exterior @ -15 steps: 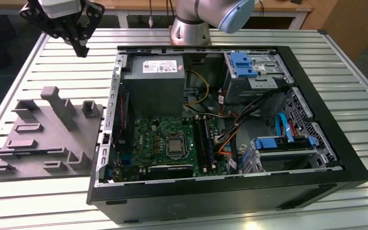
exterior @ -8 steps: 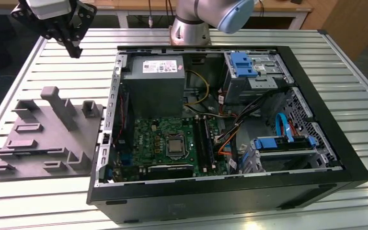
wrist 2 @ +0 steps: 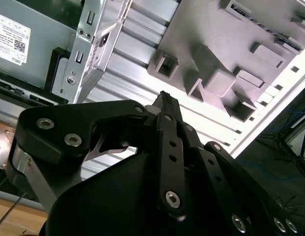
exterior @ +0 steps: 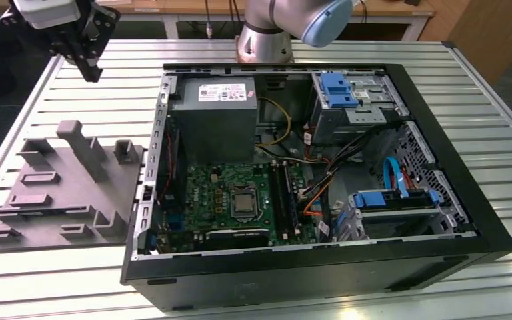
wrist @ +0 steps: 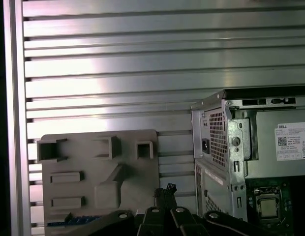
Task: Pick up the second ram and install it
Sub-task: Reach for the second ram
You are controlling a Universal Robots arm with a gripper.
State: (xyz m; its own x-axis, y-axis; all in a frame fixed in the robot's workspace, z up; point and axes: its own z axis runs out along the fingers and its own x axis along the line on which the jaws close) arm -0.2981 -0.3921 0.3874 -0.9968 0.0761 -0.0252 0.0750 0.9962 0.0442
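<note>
My gripper [exterior: 91, 72] hangs high over the table's far corner on the exterior view's left, beyond the grey holder tray [exterior: 61, 190]. Its black fingers [wrist 2: 165, 101] meet at the tips with nothing between them, as both wrist views show. In the first wrist view a thin dark-blue strip, the second ram [wrist: 76, 220], lies along the near edge of the grey tray [wrist: 98, 167], just beside the gripper [wrist: 167, 189]. The open computer case [exterior: 469, 230] shows the motherboard with long black memory slots [exterior: 282, 193] beside the processor socket [exterior: 241, 203].
The grey power supply [exterior: 213, 117] sits at the case's far side, with blue drive brackets [exterior: 338, 90] on the exterior view's right. The arm's base [exterior: 265, 40] stands behind the case. The slatted aluminium table [exterior: 61, 100] surrounds everything.
</note>
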